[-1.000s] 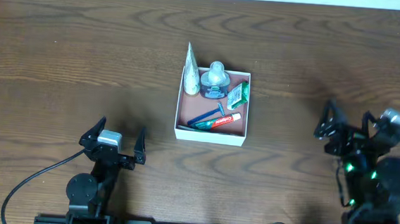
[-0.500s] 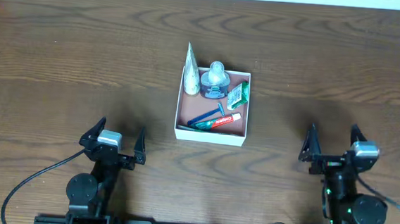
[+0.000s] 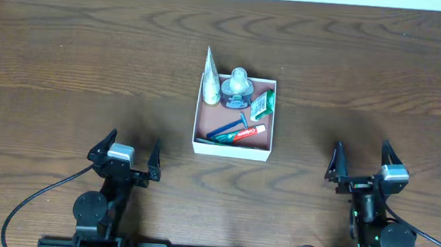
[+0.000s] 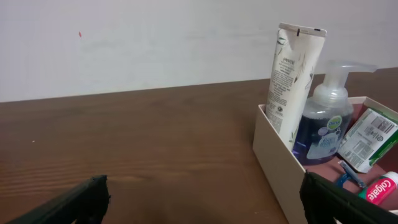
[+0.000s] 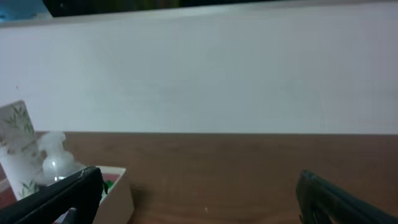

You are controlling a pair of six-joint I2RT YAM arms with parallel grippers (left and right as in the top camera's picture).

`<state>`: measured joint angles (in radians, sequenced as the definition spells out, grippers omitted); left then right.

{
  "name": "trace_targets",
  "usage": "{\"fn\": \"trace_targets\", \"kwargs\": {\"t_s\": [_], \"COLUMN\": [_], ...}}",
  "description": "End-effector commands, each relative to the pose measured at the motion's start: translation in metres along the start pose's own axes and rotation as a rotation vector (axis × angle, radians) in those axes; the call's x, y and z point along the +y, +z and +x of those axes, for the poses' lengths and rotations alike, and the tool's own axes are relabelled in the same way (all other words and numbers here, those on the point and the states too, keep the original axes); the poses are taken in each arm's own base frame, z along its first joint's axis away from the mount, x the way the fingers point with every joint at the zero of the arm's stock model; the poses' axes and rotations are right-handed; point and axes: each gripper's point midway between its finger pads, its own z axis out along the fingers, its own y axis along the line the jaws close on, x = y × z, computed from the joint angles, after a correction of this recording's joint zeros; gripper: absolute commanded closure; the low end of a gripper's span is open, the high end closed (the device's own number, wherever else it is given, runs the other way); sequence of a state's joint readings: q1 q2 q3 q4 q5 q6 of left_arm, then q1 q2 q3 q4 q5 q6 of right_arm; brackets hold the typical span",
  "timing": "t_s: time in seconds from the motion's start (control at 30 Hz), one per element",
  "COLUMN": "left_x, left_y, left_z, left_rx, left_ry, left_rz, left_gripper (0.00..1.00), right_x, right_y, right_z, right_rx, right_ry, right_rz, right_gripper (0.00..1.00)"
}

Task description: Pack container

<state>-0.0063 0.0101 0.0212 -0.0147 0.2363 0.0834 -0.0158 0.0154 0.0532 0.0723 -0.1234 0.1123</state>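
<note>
**Both arms empty with jaws wide; the filled box sits mid-table**

A shallow square container [image 3: 231, 150] with thin white walls and a dull reddish-pink floor sits near the middle of the dark brown wooden table [image 3: 69, 66]. It lies between the two arms and farther from the robot than either gripper.

A white tube with a leaf print [image 3: 210, 84] stands upright in the box's far left corner and rises well above the wall. Just beside it, along the far wall, stands a clear foam-pump bottle holding blue liquid [image 3: 238, 87]. A green packet [image 3: 262, 103] lies near the far right corner. Toward the near wall, a blue razor [image 3: 228, 128] and a red-and-white toothpaste tube [image 3: 247, 133] lie flat and slanted, close together.

The left gripper [image 3: 133, 148] is at the near left of the table, well apart from the box. Its jaws are spread wide with nothing between them. In the left wrist view its dark fingers [image 4: 74, 205] show at the two lower corners, with bare wood between them and the box's left wall off to the right.

The right gripper [image 3: 360, 160] is at the near right, also well apart from the box, with its jaws likewise spread wide and empty. In the right wrist view its fingers [image 5: 62, 196] frame bare table and a plain white wall [image 5: 199, 81], and a corner of the box shows at the lower left.

A black cable [image 3: 36, 196] curves from the left gripper toward the near edge.
</note>
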Motion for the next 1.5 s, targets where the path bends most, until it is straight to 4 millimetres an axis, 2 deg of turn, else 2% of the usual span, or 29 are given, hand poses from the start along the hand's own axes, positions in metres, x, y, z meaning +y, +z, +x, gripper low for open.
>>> {"fn": "trace_targets", "kwargs": {"t_s": [0.0,0.17,0.47,0.63,0.87,1.13,1.27,1.47], "left_x": [-0.001,-0.001,-0.001,-0.001,-0.001,-0.001,-0.001,-0.001], "left_y": [0.001,0.001,0.001,0.001,0.001,0.001,0.001,0.001], "left_z": [0.015,0.015,0.015,0.015,0.015,0.015,0.015,0.015], "left_rx": [0.044,0.044,0.044,0.044,0.044,0.044,0.044,0.044], "left_ry": [0.001,0.001,0.001,0.001,0.001,0.001,0.001,0.001], "left_rz": [0.009,0.009,0.009,0.009,0.009,0.009,0.009,0.009], "left_gripper": [0.02,0.02,0.02,0.02,0.02,0.02,0.02,0.02], "right_x": [0.005,0.004,0.002,-0.001,-0.001,-0.003,-0.003,-0.01], "right_y": [0.0,0.001,0.001,-0.003,-0.003,-0.003,-0.003,-0.003], "right_z": [0.008,0.021,0.026,0.055,0.054,0.055,0.055,0.054], "right_rx": [0.008,0.037,0.058,0.178,0.173,0.173,0.174,0.176], "right_ry": [-0.015,-0.011,-0.017,-0.001,-0.092,-0.101,-0.18,-0.212], "right_rz": [-0.029,-0.031,-0.02,-0.008,-0.013,-0.004,-0.009,0.018], "right_gripper": [0.01,0.01,0.01,0.01,0.01,0.01,0.01,0.01]}}
